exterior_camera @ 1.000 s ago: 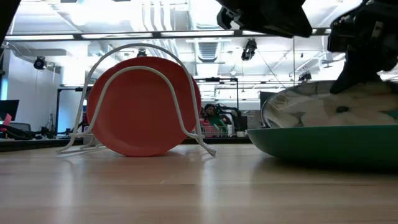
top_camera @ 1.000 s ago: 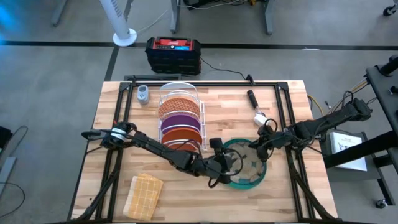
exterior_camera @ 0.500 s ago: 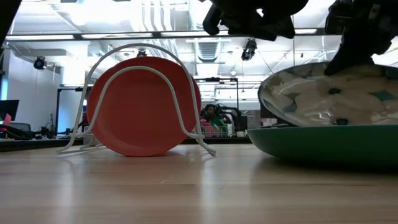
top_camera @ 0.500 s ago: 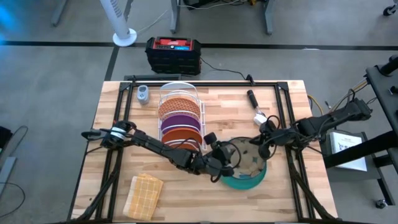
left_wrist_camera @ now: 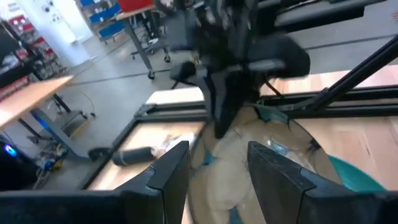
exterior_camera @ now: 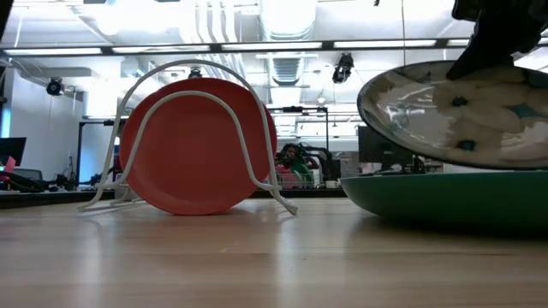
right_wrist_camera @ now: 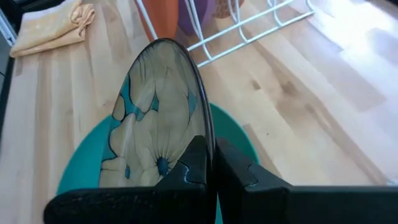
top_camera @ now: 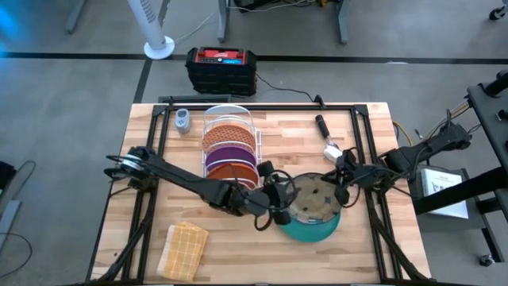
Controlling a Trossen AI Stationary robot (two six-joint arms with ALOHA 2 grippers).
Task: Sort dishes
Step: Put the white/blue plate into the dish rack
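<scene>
Right wrist view, right claw (right_wrist_camera: 210,163) pinching glass plate (right_wrist_camera: 158,118) rim

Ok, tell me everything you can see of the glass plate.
The glass plate is round and clear, with a cream and teal flower pattern and a thin dark rim. It is lifted and tilted above the teal plate, its held edge higher in the low view. The right gripper pinches its rim; the left gripper is at the opposite edge, fingers open.
</scene>
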